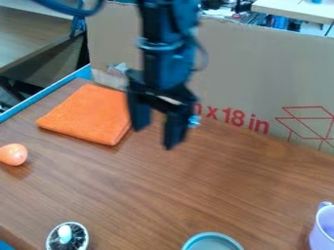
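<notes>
In the camera view: at the upper middle, a little left of centre, the black gripper [155,134] on the end of the black arm [166,53], pointing down over the wood-grain table [228,190]; fingers spread apart, with a sight of bare tabletop through the gap between them; nearest to it, just beside on the left of the view, a folded orange cloth [88,114], lying flat near the far left part of the table, right edge partly behind one finger; hard to tell from this angle whether touching or apart.

Beyond the table, an upright cardboard panel [261,73] with red printing and a line drawing of a box; along the left side of the table, a blue edge strip [46,96].

At the left edge of the view, in front of the cloth, an orange egg-shaped object [13,154], cut off by the frame; at the bottom left, a round dark piece with a pale rim and a white knob [64,232]; at the bottom, right of centre, a round grey-green dish [212,242]; at the lower right edge, a lilac cup [324,229], upright, handle towards the far side.
</notes>
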Controlling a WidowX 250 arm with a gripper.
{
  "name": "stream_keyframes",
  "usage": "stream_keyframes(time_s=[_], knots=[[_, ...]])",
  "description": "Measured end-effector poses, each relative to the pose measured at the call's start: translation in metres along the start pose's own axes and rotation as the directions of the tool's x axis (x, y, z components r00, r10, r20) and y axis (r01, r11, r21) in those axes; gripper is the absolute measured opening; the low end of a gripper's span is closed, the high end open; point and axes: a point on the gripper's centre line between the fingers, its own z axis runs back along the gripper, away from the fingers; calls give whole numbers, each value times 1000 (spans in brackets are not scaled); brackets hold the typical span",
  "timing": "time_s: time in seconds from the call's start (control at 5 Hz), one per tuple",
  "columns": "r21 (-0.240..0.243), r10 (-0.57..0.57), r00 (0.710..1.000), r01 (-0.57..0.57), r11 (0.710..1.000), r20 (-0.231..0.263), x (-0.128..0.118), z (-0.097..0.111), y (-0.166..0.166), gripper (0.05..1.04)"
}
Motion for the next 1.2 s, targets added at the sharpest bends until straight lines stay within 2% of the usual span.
stream_keyframes(time_s=[0.2, 0.4, 0.6, 0.8, 1.2], knots=[[13, -32, 999, 31, 999, 31, 37, 0, -40, 996], [-1, -93, 995, 93, 996, 31, 65, -7, -84, 996], [-3, -131, 991, 131, 991, 1, 69, -27, -120, 996], [13, -154, 988, 154, 988, 4, 65, -30, -137, 996], [37, -113, 994, 113, 993, -14, 69, -57, -141, 996]])
